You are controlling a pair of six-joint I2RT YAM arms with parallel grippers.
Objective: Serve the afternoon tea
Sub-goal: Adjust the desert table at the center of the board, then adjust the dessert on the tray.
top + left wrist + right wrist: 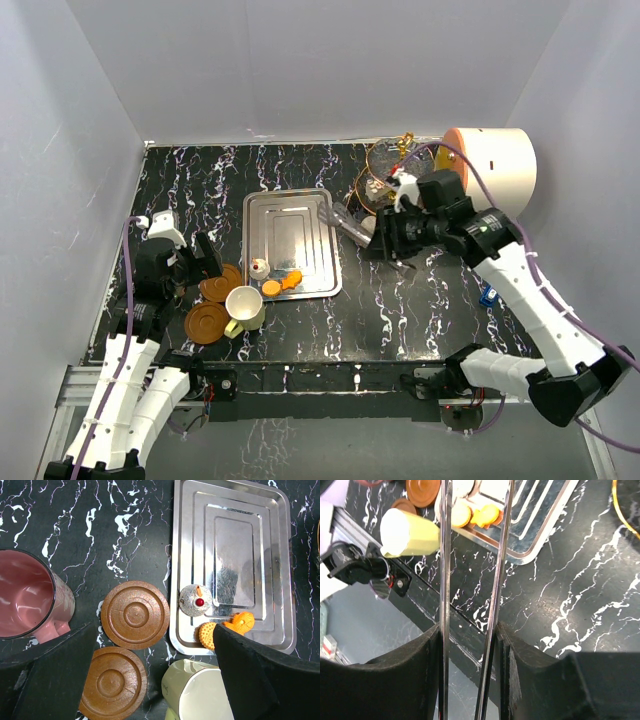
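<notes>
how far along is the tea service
Early. Done: nothing visibly served. Three cakes lie on the steel tray, both saucers are bare, the cream cup and pink cup beside them. In hand: the right gripper holds tongs near the stand. To do: cakes onto stand, cups onto saucers.

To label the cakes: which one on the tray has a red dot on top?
The white domed cake; the ridged orange biscuit and the orange cake beside it have none.
</notes>
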